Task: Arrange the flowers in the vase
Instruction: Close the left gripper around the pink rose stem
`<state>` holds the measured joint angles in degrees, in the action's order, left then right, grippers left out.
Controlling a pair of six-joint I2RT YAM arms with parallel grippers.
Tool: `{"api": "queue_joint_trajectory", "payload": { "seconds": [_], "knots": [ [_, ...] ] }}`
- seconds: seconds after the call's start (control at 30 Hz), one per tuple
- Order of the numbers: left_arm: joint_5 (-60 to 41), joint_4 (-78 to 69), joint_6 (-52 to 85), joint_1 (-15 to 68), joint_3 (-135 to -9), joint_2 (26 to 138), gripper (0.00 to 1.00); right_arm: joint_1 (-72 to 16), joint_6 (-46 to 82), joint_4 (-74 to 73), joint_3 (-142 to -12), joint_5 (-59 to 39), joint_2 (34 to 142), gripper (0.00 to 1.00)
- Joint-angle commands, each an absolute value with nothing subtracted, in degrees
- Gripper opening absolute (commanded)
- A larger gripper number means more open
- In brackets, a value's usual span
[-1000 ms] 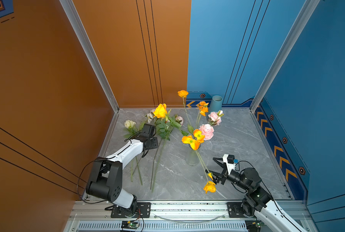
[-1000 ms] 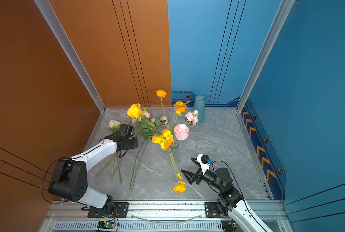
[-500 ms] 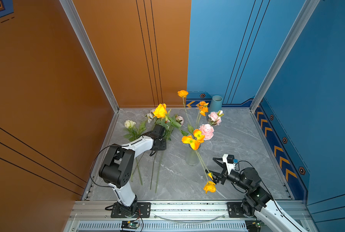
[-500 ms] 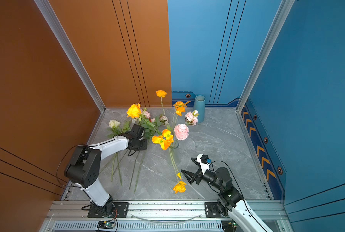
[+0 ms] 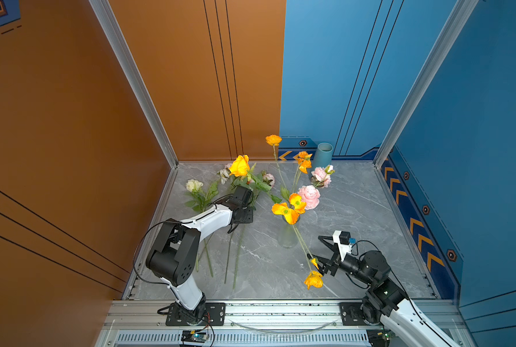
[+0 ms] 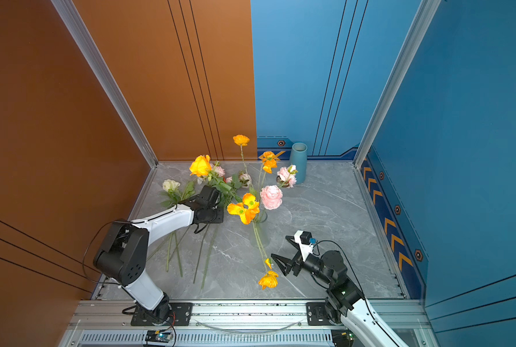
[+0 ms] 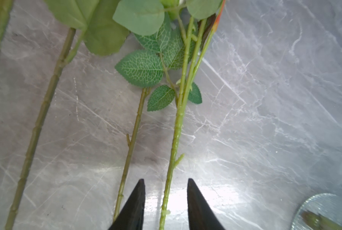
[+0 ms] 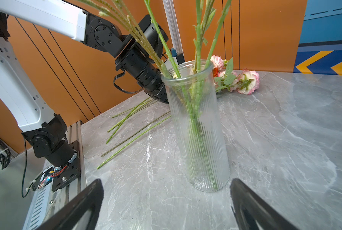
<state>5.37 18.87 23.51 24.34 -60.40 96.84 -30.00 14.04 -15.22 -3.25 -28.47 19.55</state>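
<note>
Flowers (image 5: 240, 166) partly stand in the glass vase (image 5: 287, 237) on the surface (image 5: 355, 216) and partly lie loose left of it, where the left fingers (image 7: 134, 205), half-open, straddle one stem (image 7: 174, 143) without clamping it, the right fingers (image 8: 92, 191) gaping empty by the vase, so a skewed pinch could snag the neighbouring stem (image 7: 130, 143) or miss.

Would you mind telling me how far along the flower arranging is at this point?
Done: a few orange flowers stand in the vase. In hand: nothing gripped; the left hand has its jaws apart either side of one stem on the table; the right hand is open near the vase. Left: several loose flowers lie on the table.
</note>
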Motion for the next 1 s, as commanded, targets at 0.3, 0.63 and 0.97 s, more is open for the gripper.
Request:
{"api": "queue_joint_trajectory", "payload": {
  "seconds": [0.3,0.63,0.97],
  "knots": [
    [3.8,17.6,24.5,25.9,-61.6,102.9,0.3,-30.2,14.2,-16.3,-3.8,-28.2,19.3,1.0],
    [3.4,17.5,24.3,25.7,-60.6,103.2,0.2,-30.2,14.2,-16.2,-3.8,-28.2,19.3,1.0],
    [5.1,16.5,24.4,25.9,-55.1,88.5,0.0,-30.2,14.2,-15.8,-3.9,-28.3,18.8,1.0]
  ]
}}
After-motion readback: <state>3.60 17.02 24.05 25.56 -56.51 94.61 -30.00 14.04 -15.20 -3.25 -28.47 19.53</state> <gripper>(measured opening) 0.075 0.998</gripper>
